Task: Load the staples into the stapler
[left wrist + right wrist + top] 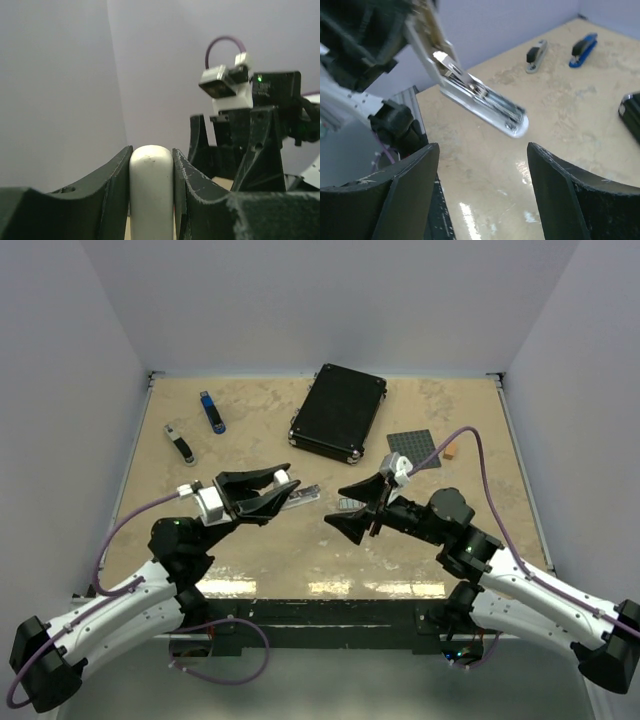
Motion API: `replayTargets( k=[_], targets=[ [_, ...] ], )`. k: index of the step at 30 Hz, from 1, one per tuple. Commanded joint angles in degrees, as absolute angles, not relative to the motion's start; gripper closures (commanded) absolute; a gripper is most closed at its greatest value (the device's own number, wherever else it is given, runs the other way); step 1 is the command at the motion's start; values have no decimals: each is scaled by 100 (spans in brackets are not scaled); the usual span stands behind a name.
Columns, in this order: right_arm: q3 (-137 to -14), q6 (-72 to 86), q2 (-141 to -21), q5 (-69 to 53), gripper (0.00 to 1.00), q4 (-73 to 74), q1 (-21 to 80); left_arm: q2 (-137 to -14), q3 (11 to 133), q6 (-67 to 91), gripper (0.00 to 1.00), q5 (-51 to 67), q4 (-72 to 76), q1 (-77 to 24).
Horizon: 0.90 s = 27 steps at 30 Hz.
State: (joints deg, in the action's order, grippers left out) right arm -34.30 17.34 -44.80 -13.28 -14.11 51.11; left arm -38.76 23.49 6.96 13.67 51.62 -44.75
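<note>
My left jaws clamp the opened stapler (pixel 485 102) off the surface (pixel 250 450), seemingly presenting its magazine to my right jaws, spread wide and empty.

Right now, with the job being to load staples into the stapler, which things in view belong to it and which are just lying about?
Belongs to the job:
- white stapler, magazine exposed
- left gripper, clamping it
- right gripper, open, facing it

Lying about:
- blue stapler
- grey-black stapler
- black case
- dark mat
- orange cube

The staples cannot be made out clearly.
</note>
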Motion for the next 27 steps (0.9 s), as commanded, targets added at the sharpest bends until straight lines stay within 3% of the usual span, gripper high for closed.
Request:
replayTargets(
  k=[1,11,27],
  targets=[
    [-3848,-322,-4377,-2600,24,-844,5142,-3999,2654,1230,100,2468,4922,-4465],
    [-4632,-1046,-5378,-3883,32,-606,5142,-4263,2602,1863,100,3419,5607,-4465],
    [-4474,-247,-5792,-4281,50,-1722,5150,-4570,2400,2206,100,3568,6600,-4465]
  ],
)
